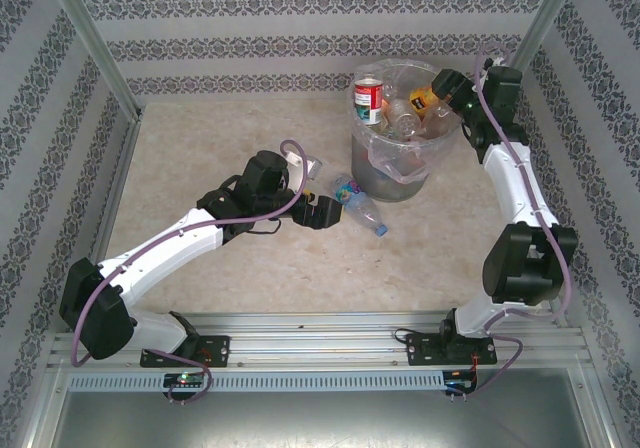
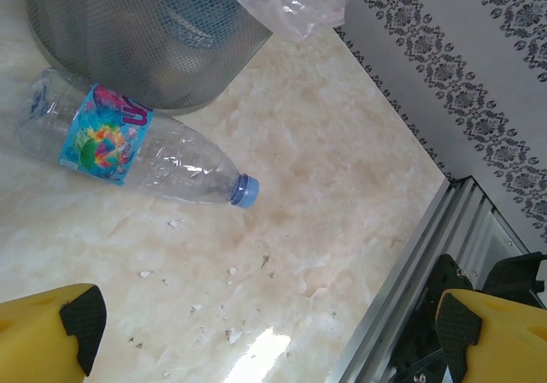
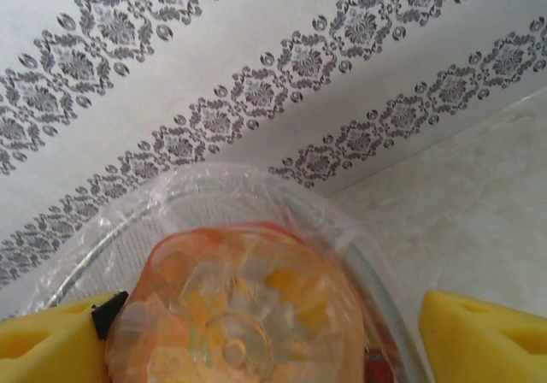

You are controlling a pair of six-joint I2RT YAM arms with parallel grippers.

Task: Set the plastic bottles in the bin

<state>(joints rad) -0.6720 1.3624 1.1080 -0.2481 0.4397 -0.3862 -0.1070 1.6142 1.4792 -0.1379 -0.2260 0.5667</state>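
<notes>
Bottle with the blue cap [image 2: 137,148] lies on the tabletop [image 2: 325,229] right against the bin [image 2: 128,50]; left hand [image 2: 265,323] is wide open nearby, so I'd grab mid-body. Right hand [image 3: 265,332] is wide open over the bin too.

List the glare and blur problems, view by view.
Left wrist: a bright glare patch on the table near the bottom edge, the lying bottle sharp. Right wrist: the orange bottle sits so near the lens that it blurs. Top external: even light, the bin in focus.
</notes>
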